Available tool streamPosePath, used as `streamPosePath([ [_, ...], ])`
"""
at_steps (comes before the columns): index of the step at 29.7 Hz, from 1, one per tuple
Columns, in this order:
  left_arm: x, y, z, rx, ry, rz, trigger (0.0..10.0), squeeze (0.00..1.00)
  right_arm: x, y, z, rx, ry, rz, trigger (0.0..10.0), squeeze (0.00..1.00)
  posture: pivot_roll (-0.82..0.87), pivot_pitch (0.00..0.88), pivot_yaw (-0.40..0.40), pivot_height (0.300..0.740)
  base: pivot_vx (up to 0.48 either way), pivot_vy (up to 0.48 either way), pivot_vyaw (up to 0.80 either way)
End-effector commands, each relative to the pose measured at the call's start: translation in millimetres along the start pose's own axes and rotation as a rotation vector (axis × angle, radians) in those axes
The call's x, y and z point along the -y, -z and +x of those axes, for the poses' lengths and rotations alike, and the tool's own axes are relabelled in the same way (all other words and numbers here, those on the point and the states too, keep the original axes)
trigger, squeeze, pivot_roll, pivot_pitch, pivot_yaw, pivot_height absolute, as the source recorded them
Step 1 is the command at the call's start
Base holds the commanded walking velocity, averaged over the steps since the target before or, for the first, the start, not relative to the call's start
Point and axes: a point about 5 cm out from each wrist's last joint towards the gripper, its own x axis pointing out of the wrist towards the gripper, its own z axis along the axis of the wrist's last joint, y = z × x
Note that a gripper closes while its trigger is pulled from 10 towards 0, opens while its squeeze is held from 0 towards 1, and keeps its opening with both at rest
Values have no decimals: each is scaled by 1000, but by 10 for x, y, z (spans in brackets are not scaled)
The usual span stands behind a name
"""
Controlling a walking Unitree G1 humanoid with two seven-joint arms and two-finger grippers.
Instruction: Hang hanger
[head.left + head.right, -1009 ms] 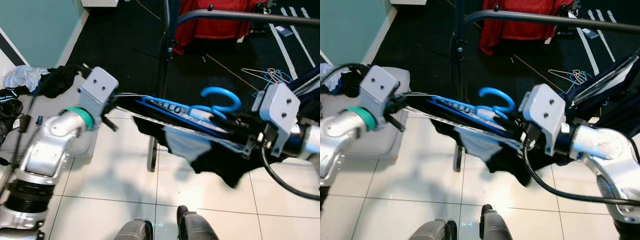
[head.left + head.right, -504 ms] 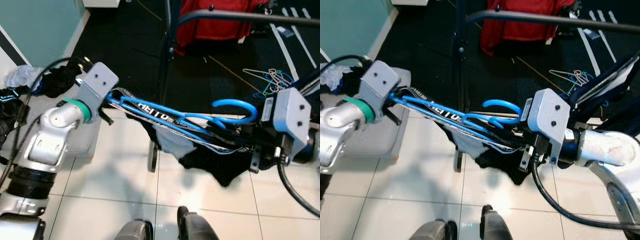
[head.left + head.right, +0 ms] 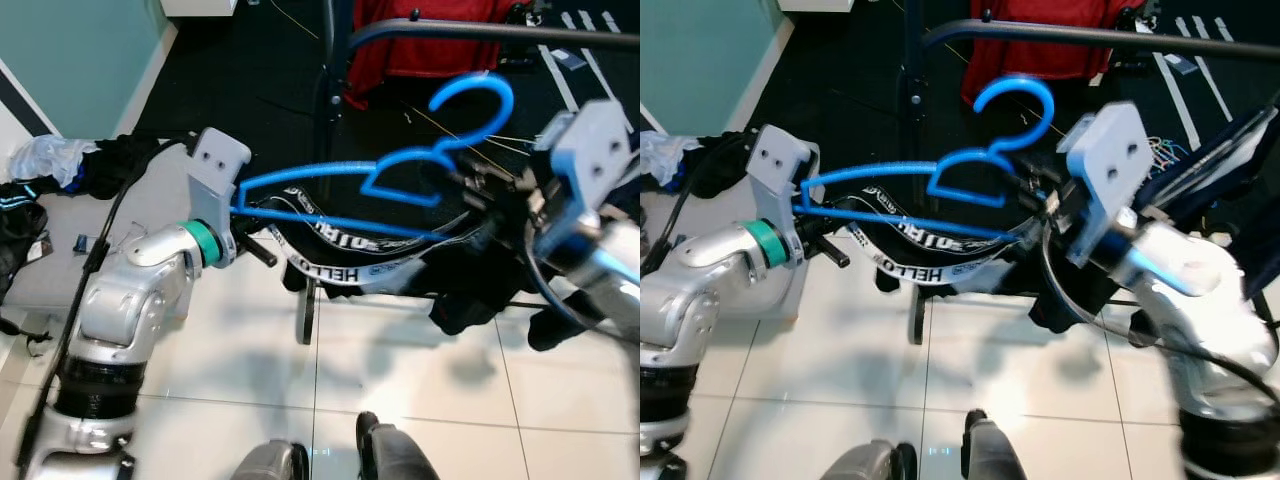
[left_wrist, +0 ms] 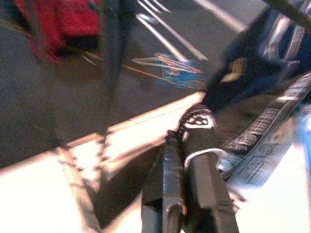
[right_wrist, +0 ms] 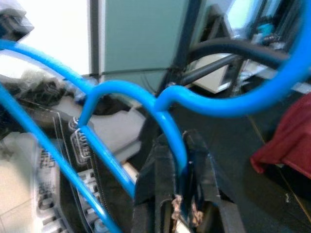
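Observation:
A blue plastic hanger (image 3: 340,172) is held up between my two grippers, its hook (image 3: 480,95) upright just below the black rack rail (image 3: 480,30). A black garment (image 3: 470,290) with a white lettered band (image 3: 340,262) droops under the hanger. My left gripper (image 3: 248,225) is at the hanger's left end; in the left wrist view that gripper (image 4: 192,126) is shut on the black fabric. My right gripper (image 3: 478,195) grips near the hook's base, and in the right wrist view it (image 5: 180,145) is shut on the blue hanger (image 5: 121,90).
A red garment (image 3: 420,50) is beyond the rail behind the hook. The rack's upright post (image 3: 325,60) stands in the middle. Loose clothes (image 3: 60,165) lie on a grey raised surface at the left, wire hangers (image 4: 170,65) on the dark floor, and a dark garment (image 3: 1240,130) at the right.
The right gripper has lifted the hanger. Its hook has swung from lying flat to upright, close under the rail. The garment now sags below the hanger.

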Motion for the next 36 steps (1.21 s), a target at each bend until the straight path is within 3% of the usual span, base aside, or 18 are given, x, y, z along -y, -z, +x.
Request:
streamPosePath([
  [1,108,32,18,-11,60,-38,0,0,-23,-15,33,28,19,8,10000,0,-149,119,112,740,0,0,0],
  [2,136,-27,40,46,70,-153,0,0,-159,38,134,55,-9,84,10000,0,-139,118,107,740,0,0,0],
  [3,136,-27,40,46,70,-153,0,0,-159,38,134,55,-9,84,10000,0,-139,118,107,740,0,0,0],
  [4,103,-80,46,85,60,-220,0,0,-323,56,171,65,-107,129,10000,0,-132,115,101,740,0,0,0],
  [5,103,-80,46,85,60,-220,0,0,-323,56,171,65,-107,129,10000,0,-132,115,101,740,0,0,0],
  [6,35,-123,37,109,41,-251,0,0,-461,69,145,54,-223,139,10000,0,-136,116,98,740,0,0,0],
  [7,35,-123,37,109,41,-251,0,0,-461,69,145,54,-223,139,10000,0,-136,116,98,740,0,0,0],
  [8,-55,-150,18,120,11,-268,0,0,-564,76,63,30,-340,146,10000,0,-138,117,97,740,0,0,0],
  [9,-55,-150,18,120,11,-268,0,0,-564,76,63,30,-340,146,10000,0,-138,117,97,740,0,0,0],
  [10,-151,-157,-19,115,-24,-260,0,0,-628,61,-56,2,-441,149,10000,0,-144,120,97,740,0,0,0],
  [11,-151,-157,-19,115,-24,-260,0,0,-628,61,-56,2,-441,149,10000,0,-144,120,97,740,0,0,0],
  [13,-269,-168,-77,102,-74,-242,0,0,-674,11,-217,-29,-538,161,10000,0,-148,121,98,740,0,0,0],
  [18,-390,-187,-113,96,-132,-242,0,0,-661,-59,-318,-36,-574,175,10000,0,-153,120,103,740,0,0,0],
  [21,-621,-273,-178,115,-264,-260,0,0,-660,-127,-431,-50,-601,192,10000,0,-159,118,103,740,0,0,0],
  [24,-698,-325,-210,129,-297,-253,0,0,-660,-116,-467,-65,-599,191,10000,0,-163,120,102,740,0,0,0],
  [28,-971,-543,-368,179,-382,-204,0,0,-590,-94,-609,-115,-551,190,10000,0,-165,118,101,740,0,0,0],
  [36,-1091,-595,-444,171,-422,-147,0,0,-507,16,-731,-205,-459,169,10000,0,-165,118,101,740,0,0,0],
])
